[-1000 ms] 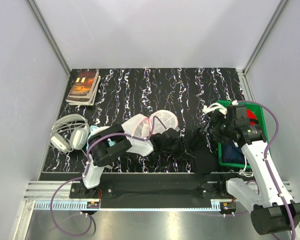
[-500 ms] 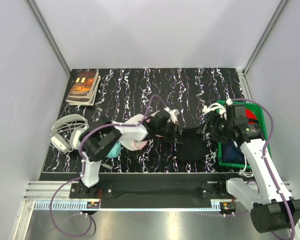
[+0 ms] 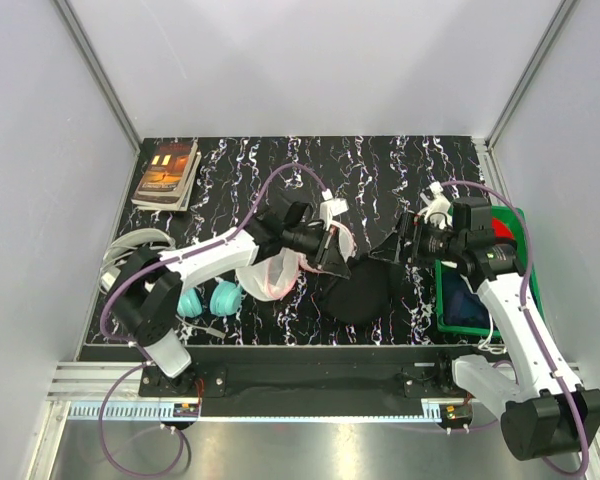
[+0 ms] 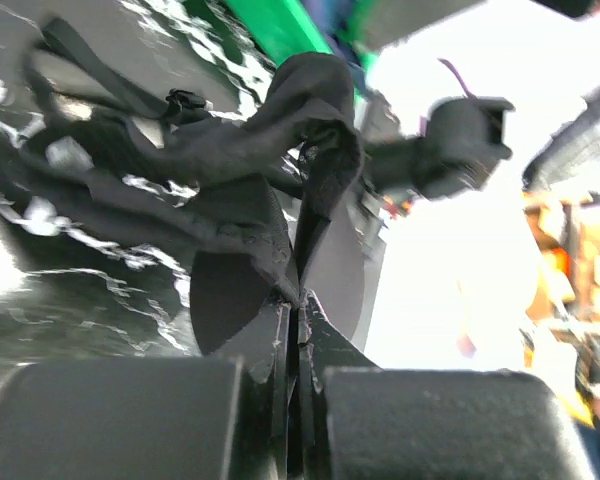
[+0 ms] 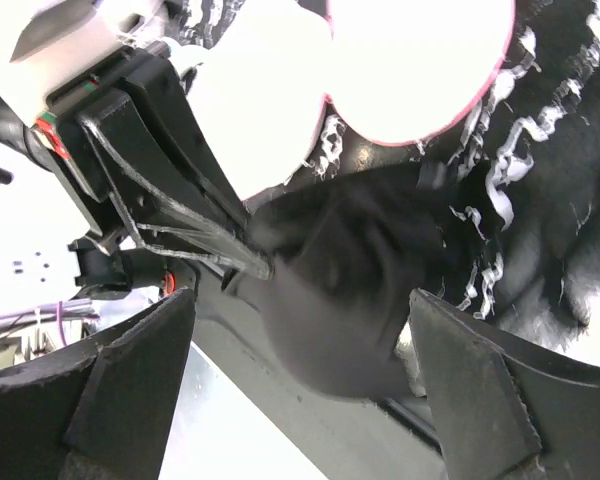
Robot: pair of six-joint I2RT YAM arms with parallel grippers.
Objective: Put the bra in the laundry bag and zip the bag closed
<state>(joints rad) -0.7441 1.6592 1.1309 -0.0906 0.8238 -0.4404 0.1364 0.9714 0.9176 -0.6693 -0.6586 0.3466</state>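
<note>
The black bra (image 3: 355,292) lies on the marbled table right of centre, one end lifted. My left gripper (image 3: 332,260) is shut on a fold of the bra, as the left wrist view shows (image 4: 298,305), with the bra (image 4: 230,180) bunched in front of it. The laundry bag (image 3: 268,276), white mesh with pink trim, lies open beside and under the left arm, its other half (image 3: 340,236) behind the gripper. My right gripper (image 3: 408,246) is open at the bra's right end. In the right wrist view (image 5: 302,300) its fingers stand wide on either side of the bra (image 5: 360,290), with the bag (image 5: 420,60) beyond.
Teal headphones (image 3: 205,298) lie under the left arm and grey headphones (image 3: 130,250) at the far left. Books (image 3: 167,172) are at the back left. A green bin (image 3: 480,318) of clothes stands under the right arm.
My left arm has moved up and back and shut on the bra, lifting its edge. My right gripper has moved left toward the bra's right end.
</note>
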